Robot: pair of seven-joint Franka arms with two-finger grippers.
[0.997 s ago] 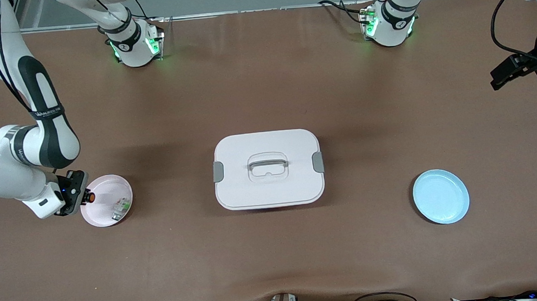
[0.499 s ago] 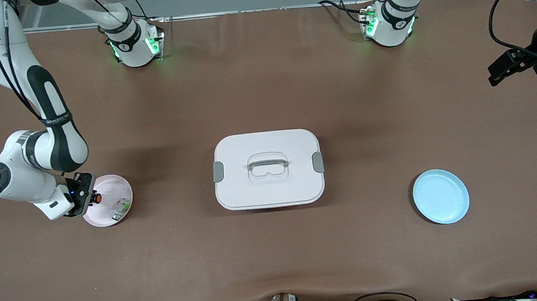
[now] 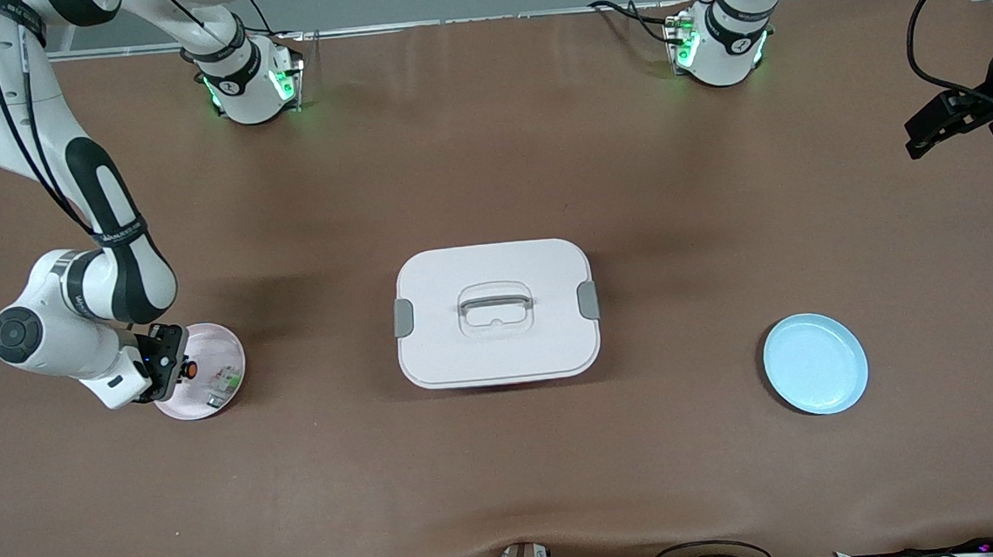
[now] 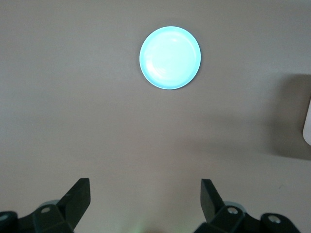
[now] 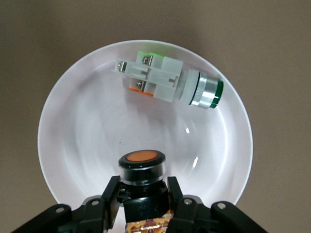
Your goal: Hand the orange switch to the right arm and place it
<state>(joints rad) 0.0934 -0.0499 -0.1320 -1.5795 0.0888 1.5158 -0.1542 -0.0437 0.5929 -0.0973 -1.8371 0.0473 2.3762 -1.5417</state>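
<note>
My right gripper (image 3: 178,368) is shut on the orange switch (image 3: 191,369), a stubby black part with a round orange button end. It holds it over the pink plate (image 3: 223,342) toward the right arm's end of the table. In the right wrist view the orange switch (image 5: 142,170) sits between my fingers (image 5: 108,194) above the plate (image 5: 73,126). A white-and-green part (image 5: 167,81) lies in the same plate. My left gripper (image 3: 932,130) is open and empty, up in the air at the left arm's end of the table.
A white lidded box (image 3: 496,312) with a grey handle stands mid-table. A light blue plate (image 3: 815,364) lies toward the left arm's end; it also shows in the left wrist view (image 4: 170,57).
My right gripper has moved down with the orange switch over the plate. The left arm shifted slightly.
</note>
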